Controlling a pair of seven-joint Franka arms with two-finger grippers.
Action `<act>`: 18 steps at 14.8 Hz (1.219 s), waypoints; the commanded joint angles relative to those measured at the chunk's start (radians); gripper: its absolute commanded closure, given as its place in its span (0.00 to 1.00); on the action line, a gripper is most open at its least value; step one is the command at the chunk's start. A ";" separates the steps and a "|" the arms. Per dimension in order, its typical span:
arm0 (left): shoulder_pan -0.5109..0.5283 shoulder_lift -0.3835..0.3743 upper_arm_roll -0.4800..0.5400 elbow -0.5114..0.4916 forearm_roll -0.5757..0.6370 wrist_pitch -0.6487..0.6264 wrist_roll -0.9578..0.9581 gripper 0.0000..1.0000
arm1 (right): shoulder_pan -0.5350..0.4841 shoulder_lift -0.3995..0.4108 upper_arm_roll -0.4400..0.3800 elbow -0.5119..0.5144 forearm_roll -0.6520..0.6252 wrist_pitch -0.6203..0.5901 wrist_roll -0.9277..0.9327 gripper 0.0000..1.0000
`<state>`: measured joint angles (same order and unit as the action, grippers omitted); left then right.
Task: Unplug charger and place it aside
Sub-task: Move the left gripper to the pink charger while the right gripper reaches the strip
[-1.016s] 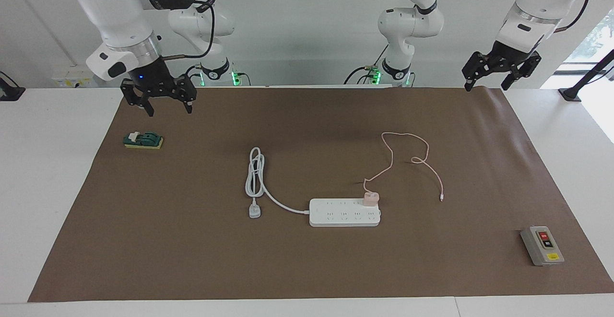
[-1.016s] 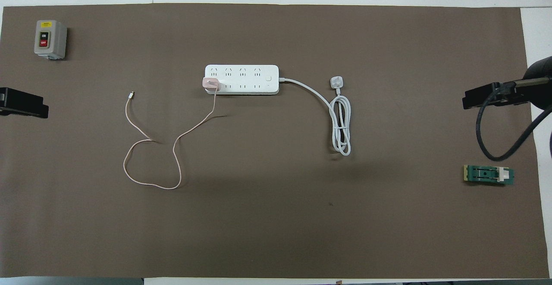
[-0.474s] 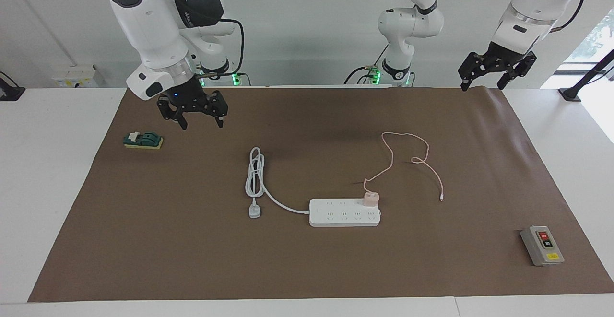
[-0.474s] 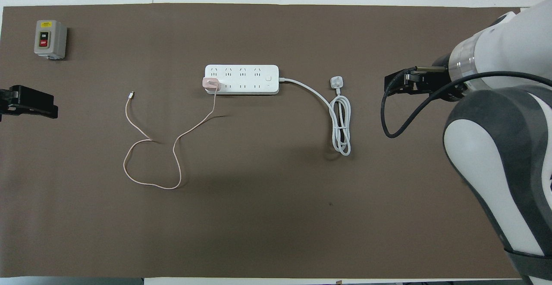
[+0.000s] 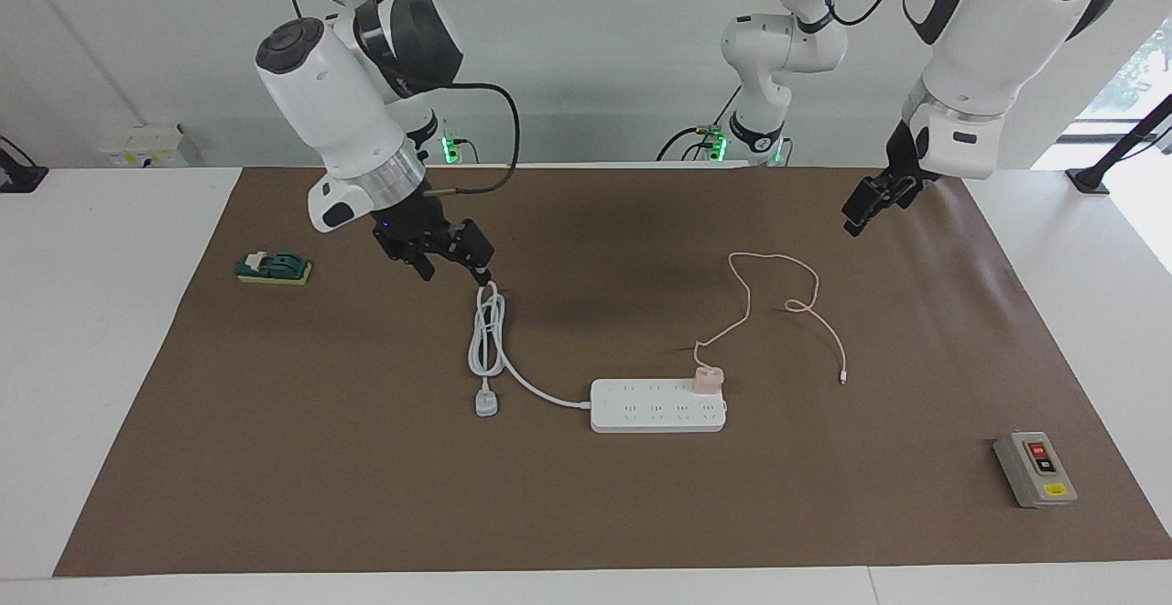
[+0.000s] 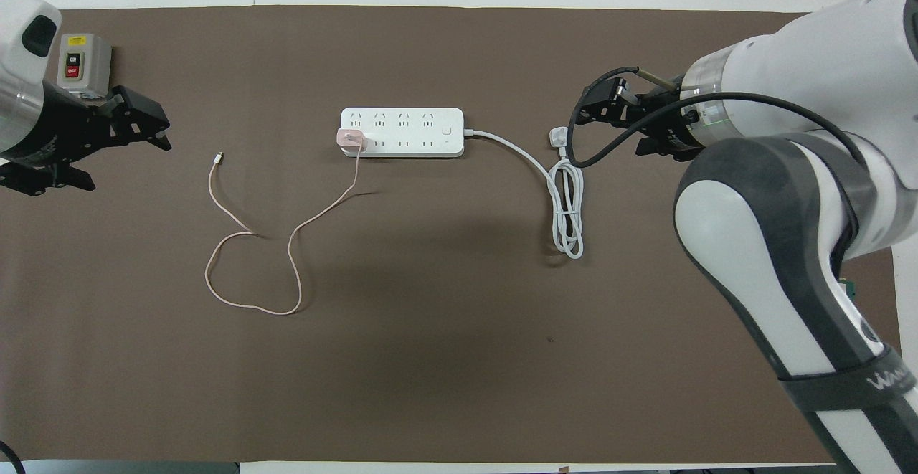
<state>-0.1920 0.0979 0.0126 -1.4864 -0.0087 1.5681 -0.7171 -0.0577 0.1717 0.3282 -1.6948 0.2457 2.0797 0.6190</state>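
Both pincers hang spread and empty: right pincer (image 5: 455, 264) above the coiled cord (image 5: 486, 335), left pincer (image 5: 865, 211) well apart from the plugged-in charger (image 5: 708, 378)

A white table (image 5: 101, 330) carries a brown mat (image 5: 366, 477). On the mat lie a power strip (image 5: 657, 405) with the charger (image 5: 708, 378) plugged in, a grey switch box (image 5: 1034, 469), and a green block (image 5: 273, 268), maybe a sponge.
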 commanded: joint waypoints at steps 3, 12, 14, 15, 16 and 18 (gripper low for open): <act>-0.076 0.098 0.013 0.023 -0.033 0.145 -0.532 0.00 | -0.008 0.095 0.070 -0.039 0.075 0.236 0.311 0.00; -0.136 0.324 0.015 0.041 0.007 0.250 -1.073 0.00 | 0.119 0.357 0.184 -0.005 0.132 0.569 1.074 0.00; -0.135 0.342 0.015 0.043 0.006 0.260 -1.076 0.00 | 0.124 0.420 0.187 0.007 0.133 0.662 1.142 0.00; -0.138 0.353 0.015 0.043 0.004 0.271 -1.076 0.00 | 0.122 0.451 0.187 0.033 0.133 0.704 1.174 0.00; -0.138 0.362 0.015 0.043 0.003 0.285 -1.078 0.00 | 0.111 0.465 0.187 0.037 0.126 0.694 1.171 0.00; -0.139 0.382 0.015 0.043 0.001 0.335 -1.099 0.00 | 0.089 0.471 0.187 0.033 0.126 0.660 1.133 0.00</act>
<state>-0.3146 0.4462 0.0143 -1.4697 -0.0166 1.8638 -1.7783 0.0713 0.6251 0.4989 -1.6939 0.3785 2.7765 1.7639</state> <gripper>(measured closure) 0.000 0.000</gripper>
